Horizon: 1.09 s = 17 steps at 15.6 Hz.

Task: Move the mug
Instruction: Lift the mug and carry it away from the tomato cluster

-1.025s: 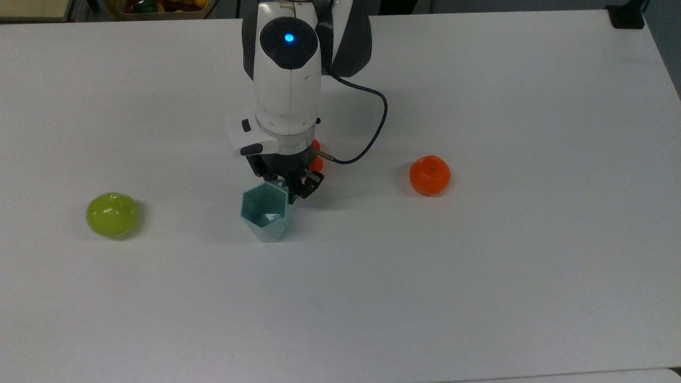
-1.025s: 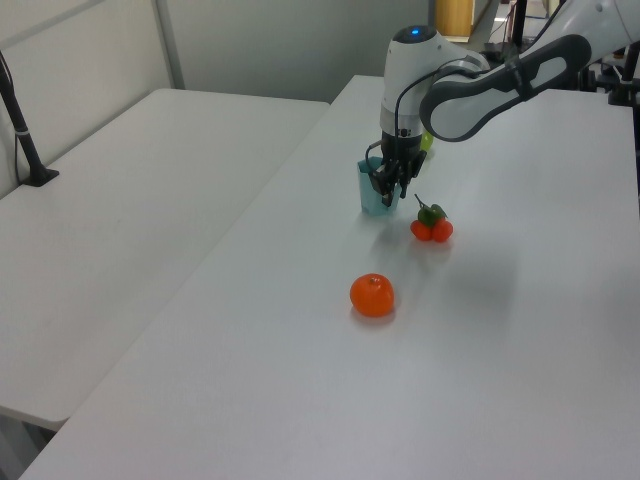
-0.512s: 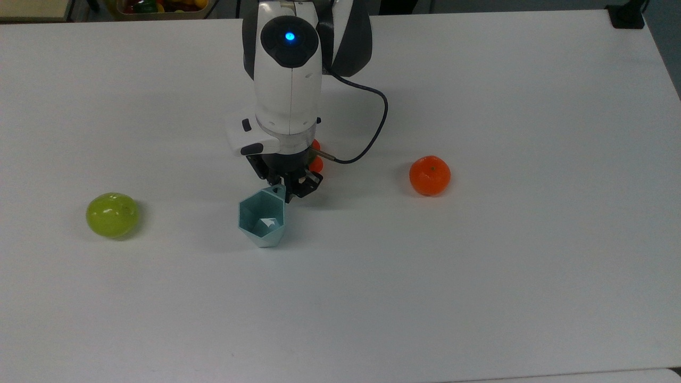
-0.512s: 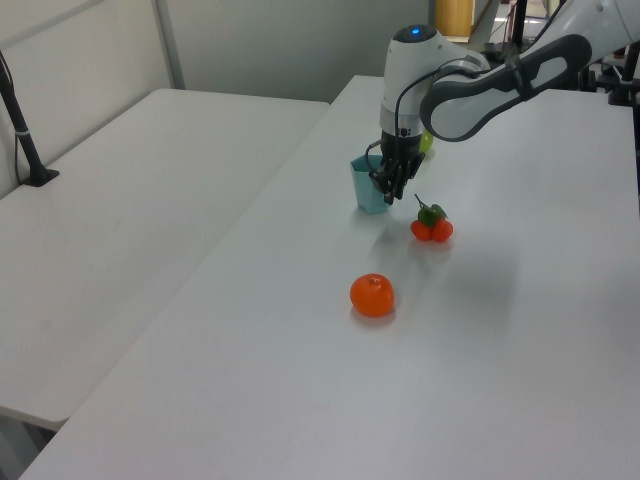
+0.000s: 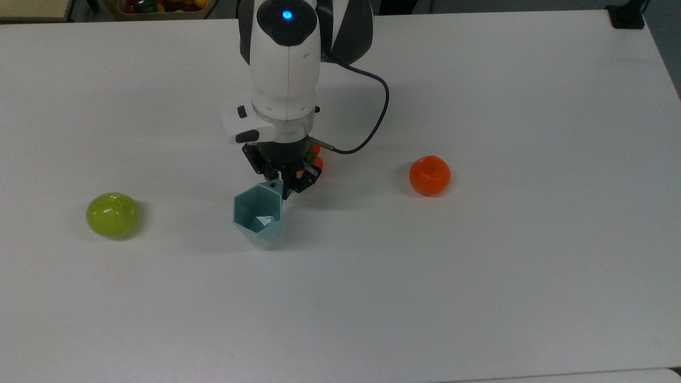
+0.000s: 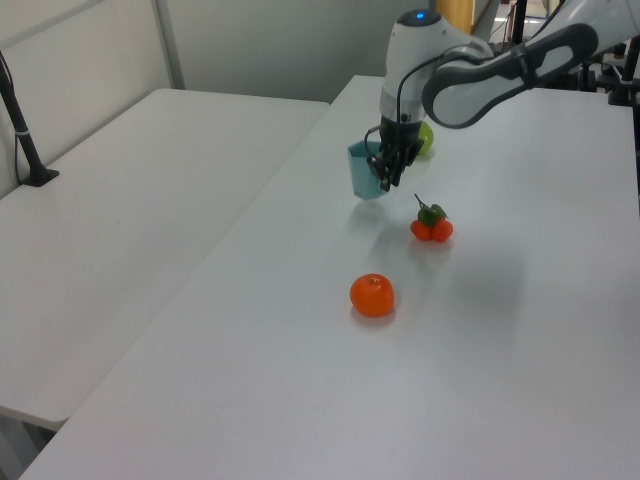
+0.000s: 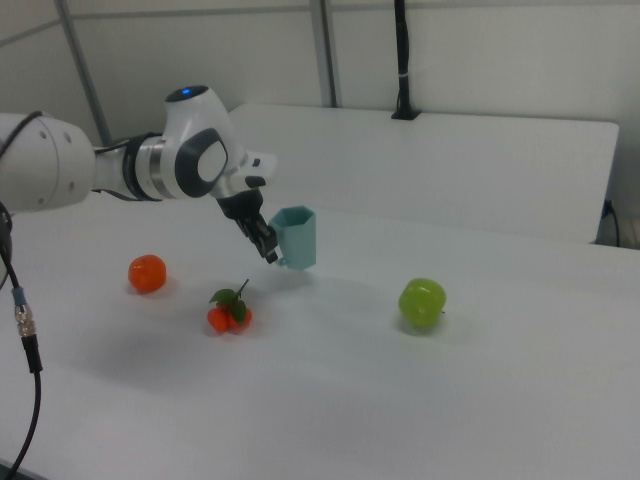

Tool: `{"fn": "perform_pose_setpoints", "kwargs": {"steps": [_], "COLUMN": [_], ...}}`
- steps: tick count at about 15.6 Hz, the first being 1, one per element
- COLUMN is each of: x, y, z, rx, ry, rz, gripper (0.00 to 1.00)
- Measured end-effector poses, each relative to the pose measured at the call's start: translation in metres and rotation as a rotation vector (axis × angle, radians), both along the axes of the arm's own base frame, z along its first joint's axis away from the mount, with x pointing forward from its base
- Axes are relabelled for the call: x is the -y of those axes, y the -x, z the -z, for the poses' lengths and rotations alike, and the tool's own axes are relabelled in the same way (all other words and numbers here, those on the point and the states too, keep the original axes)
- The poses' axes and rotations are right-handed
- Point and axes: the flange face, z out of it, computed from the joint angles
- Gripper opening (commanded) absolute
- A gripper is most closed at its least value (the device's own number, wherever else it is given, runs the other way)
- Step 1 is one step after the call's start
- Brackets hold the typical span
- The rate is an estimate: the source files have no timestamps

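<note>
— What do we see of the pale teal-blue faceted plastic mug [image 5: 258, 214]?

— We see it lifted clear of the white surface [image 5: 479, 266], tilted, hanging from the tool [image 5: 280, 180], whose fingers are clamped narrow on its small looped handle. In the top view we look into its hexagonal mouth and find nothing inside.

— And around it?

— In the top view a shiny green apple [image 5: 113, 214] lies well to the top view's left, and a round orange mandarin [image 5: 430, 175] well to the top view's right. In the right view we can also see a pair of small red fruits with green leaves [image 7: 230, 313], resting below the arm. We can read no writing anywhere.
</note>
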Motion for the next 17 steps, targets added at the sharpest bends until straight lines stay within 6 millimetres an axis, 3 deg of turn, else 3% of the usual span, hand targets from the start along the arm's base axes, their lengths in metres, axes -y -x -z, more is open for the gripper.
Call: {"fn": "perform_pose_setpoints", "kwargs": {"steps": [6, 11, 13, 17], "x": [0.004, 0.004, 0.005, 0.011], "y": [0.022, 0.082, 0.109, 0.161], "z": [-0.094, -0.176, -0.186, -0.173], "rx": [0.054, -0.077, -0.153, -0.272], "ry": [-0.016, -0.072, -0.069, -0.062], "rz": [-0.024, -0.210, -0.319, -0.480], "gripper": [0.00, 0.00, 0.00, 0.00]}}
